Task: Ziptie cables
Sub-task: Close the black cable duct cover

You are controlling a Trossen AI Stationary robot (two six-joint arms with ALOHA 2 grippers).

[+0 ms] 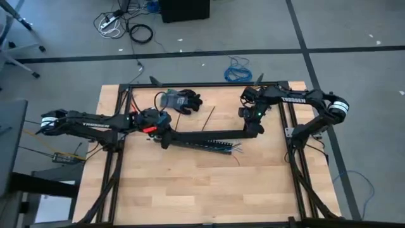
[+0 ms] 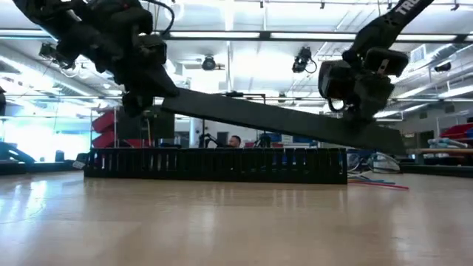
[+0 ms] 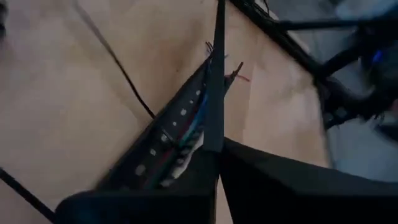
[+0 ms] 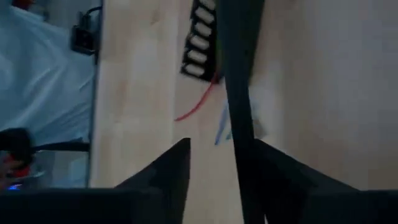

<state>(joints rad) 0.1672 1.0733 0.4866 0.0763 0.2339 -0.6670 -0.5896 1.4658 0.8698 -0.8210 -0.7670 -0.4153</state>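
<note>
So both arms are at one long flat black strip [image 1: 209,133], which looks like the lid of the slotted cable duct [image 1: 202,144] lying on the worktop [image 1: 190,190]. The left gripper [image 1: 166,134] has its fingers clamped on the strip's left end, and the right gripper [image 1: 254,128] is open around the right end. In the low view the strip hangs tilted above the duct, higher on one side, not touching it along most of its length. My guess is the left arm holds it up like that to keep the channel open, or to line the lid up for pressing down.

The cables [image 1: 235,149] sit inside the duct and poke out at its right end, thin coloured strands fanning onto the wood. The left wrist view shows them running along the channel under the strip. No ziptie on them that I can make out.

A black glove [image 1: 183,101] lies at the far side of the worktop, well apart from the duct. The surface is pale wood planks in a black frame. Beyond it, a big open hall with ceiling lights, grey floor, and a blue coiled cable [image 1: 238,69] on the floor.
</note>
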